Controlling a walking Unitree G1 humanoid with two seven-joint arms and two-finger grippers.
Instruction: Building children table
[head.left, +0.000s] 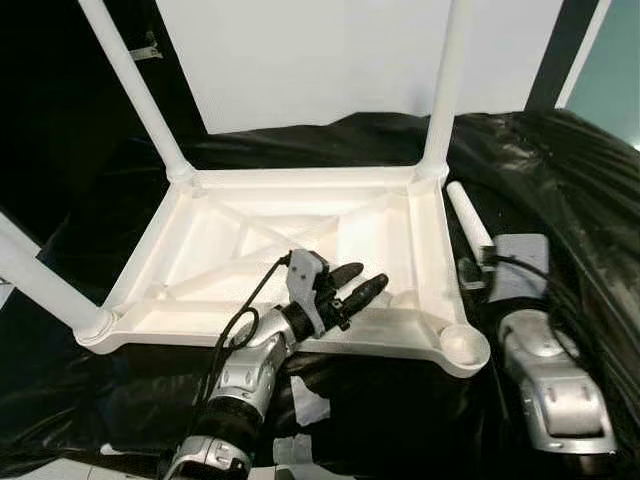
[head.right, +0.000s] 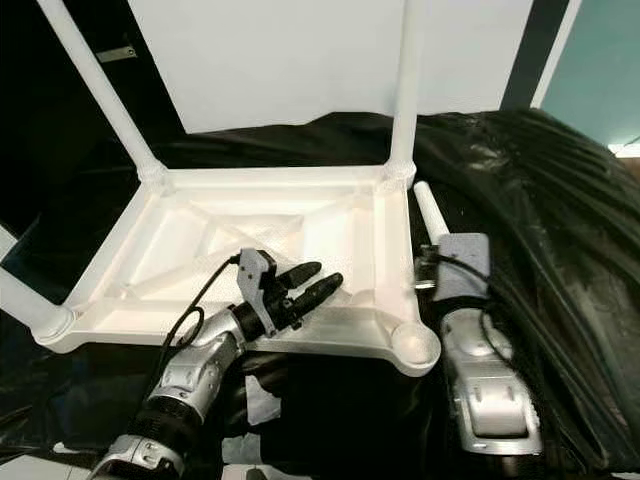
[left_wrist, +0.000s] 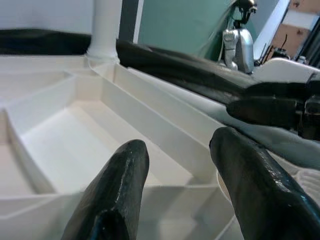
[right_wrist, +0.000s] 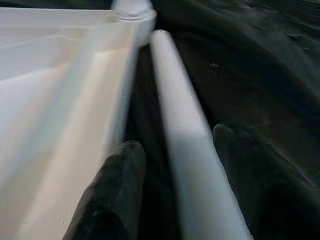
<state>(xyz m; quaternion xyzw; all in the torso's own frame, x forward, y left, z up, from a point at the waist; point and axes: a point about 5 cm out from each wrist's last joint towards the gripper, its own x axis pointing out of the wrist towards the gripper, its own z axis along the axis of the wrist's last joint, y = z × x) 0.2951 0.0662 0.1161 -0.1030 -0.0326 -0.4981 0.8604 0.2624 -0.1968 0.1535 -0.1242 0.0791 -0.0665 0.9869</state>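
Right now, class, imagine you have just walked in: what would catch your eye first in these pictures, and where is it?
An upturned white table top lies on black sheeting, three legs already standing up from its corners. The fourth corner socket, nearest the robot's right arm, is empty. The loose leg lies beside the right rim, between the right gripper's jaws, while the left gripper hovers open over the near rim.

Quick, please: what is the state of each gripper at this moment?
Left gripper: open, empty, over the upturned tabletop.
Right gripper: open, fingers on either side of the loose table leg, not clamped.
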